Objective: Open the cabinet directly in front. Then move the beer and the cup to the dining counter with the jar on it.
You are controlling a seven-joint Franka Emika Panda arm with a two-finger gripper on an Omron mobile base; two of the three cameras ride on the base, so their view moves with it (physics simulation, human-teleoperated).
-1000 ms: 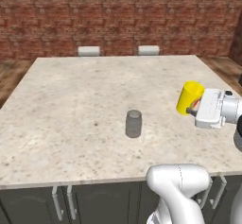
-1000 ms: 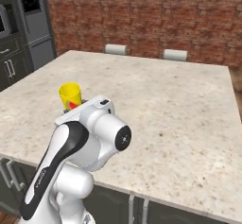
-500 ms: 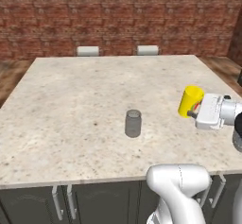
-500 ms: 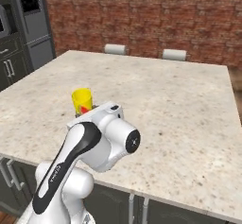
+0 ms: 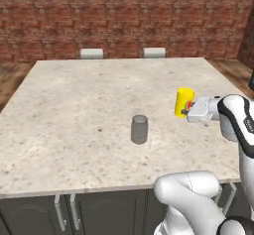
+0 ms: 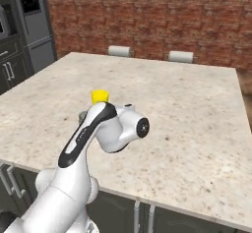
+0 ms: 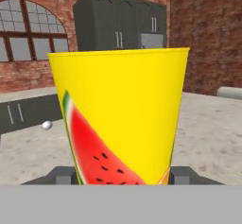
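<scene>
The yellow cup (image 5: pixel 184 101) with its red watermelon mark stands upright between my gripper's (image 5: pixel 187 111) fingers, over the right part of the dining counter (image 5: pixel 74 110). Up close, the cup (image 7: pixel 120 119) covers most of the hand view, and my gripper (image 7: pixel 123 178) is shut on its base, one dark fingertip (image 7: pixel 61 175) on each side. The cup's rim (image 6: pixel 100 96) peeks over my arm in the right base view. The grey jar (image 5: pixel 139 129) stands on the counter to the cup's left, a short gap away. The beer is out of view.
Two white chair backs (image 5: pixel 92 53) (image 5: pixel 154 52) stand at the counter's far edge before a brick wall. Dark tall cabinets (image 7: pixel 118 24) and an arched window (image 7: pixel 28 38) lie beyond the cup. A grey fridge (image 6: pixel 32 25) stands at the left.
My arm has carried the cup farther in over the counter, closer to the jar. The jar has not moved.
</scene>
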